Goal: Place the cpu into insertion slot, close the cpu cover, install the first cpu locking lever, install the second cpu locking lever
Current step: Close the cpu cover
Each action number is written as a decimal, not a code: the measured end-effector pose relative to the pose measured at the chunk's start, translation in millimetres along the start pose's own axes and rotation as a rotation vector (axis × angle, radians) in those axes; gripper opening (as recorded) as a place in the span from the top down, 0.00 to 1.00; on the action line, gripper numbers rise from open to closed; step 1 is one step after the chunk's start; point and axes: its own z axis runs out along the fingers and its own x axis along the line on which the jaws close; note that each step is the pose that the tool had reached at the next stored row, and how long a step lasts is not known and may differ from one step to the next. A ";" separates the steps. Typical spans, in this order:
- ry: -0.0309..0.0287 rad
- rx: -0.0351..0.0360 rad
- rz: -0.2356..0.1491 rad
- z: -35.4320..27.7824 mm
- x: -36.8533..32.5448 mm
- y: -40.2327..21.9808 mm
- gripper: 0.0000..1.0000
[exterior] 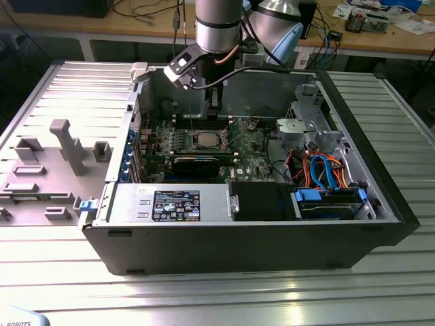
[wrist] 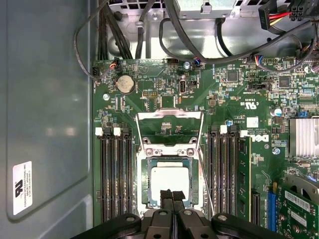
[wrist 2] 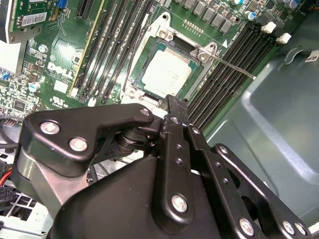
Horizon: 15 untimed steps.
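Observation:
The cpu [wrist: 169,181] lies flat in the insertion slot [wrist: 146,184] on the green motherboard, its silver top facing up; in the second wrist view the cpu [wrist 2: 167,74] also sits square in the slot [wrist 2: 140,63]. The cpu cover [wrist: 169,117] stands swung open at the far side of the slot. A thin locking lever [wrist 2: 234,67] sticks out free beside the socket, and a lever [wrist: 205,184] runs along its side. My gripper [wrist: 172,194] hangs just over the cpu's near edge, shut with nothing between its fingers; the gripper [exterior: 213,112] hovers above the socket.
Black memory slots [wrist: 115,174] flank the socket on both sides. The open case wall [wrist: 45,109] rises close by, and cables [wrist: 199,45] loop above the board. A black expansion card [exterior: 196,163] and drive bays with orange and blue cables [exterior: 326,170] fill the case.

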 end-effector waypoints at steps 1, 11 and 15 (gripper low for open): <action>0.0001 0.0000 0.000 0.0 0.0 0.3 0.89; 0.0002 -0.0002 0.000 -1.6 0.1 0.4 0.89; 0.0002 0.0000 0.000 -1.7 0.1 0.4 0.89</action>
